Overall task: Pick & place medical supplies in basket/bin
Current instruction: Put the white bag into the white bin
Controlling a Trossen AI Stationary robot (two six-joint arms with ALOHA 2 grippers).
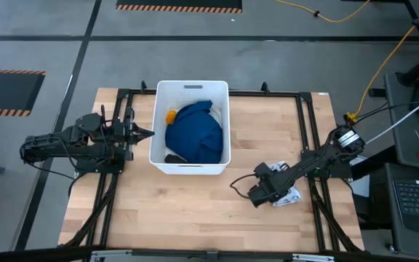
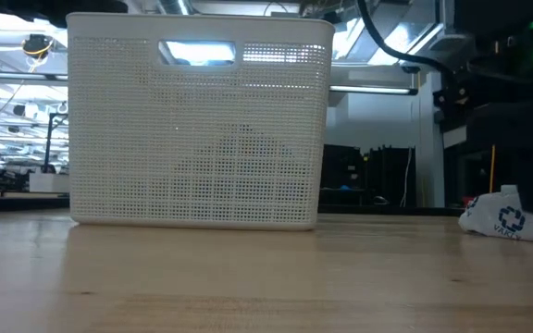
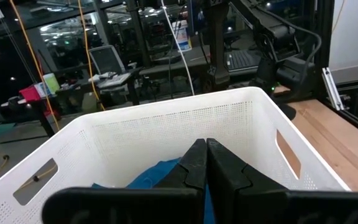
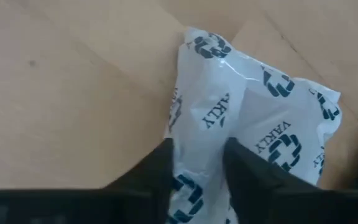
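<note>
The white perforated bin (image 1: pixel 191 164) stands mid-table. In it lie the dark blue cloth (image 1: pixel 193 133), the orange bottle (image 1: pixel 171 115) at the cloth's left and a black oblong (image 1: pixel 173 158) at the near wall. The white packet with dark print (image 1: pixel 289 196) lies flat on the table, right of the bin, and also shows in the low view (image 2: pixel 512 217). My right gripper (image 1: pixel 275 195) is down at the packet, closing on it. My left gripper (image 1: pixel 150 133) is shut, with its tips (image 3: pixel 205 155) at the bin's left rim; whether they touch it I cannot tell. My right gripper (image 4: pixel 197 152) is closing its two fingers around a raised ridge of the packet (image 4: pixel 202 121), near one end of the packet. The fingers come from above, slanting down. The rest of the packet (image 4: pixel 291 130) lies on the tabletop.
A black frame of rails (image 1: pixel 304 124) runs around the wooden tabletop (image 1: pixel 195 211). Bare wood lies between the bin and the packet and along the near edge. Beyond the table are cables, a keyboard (image 1: pixel 417 196) and room clutter.
</note>
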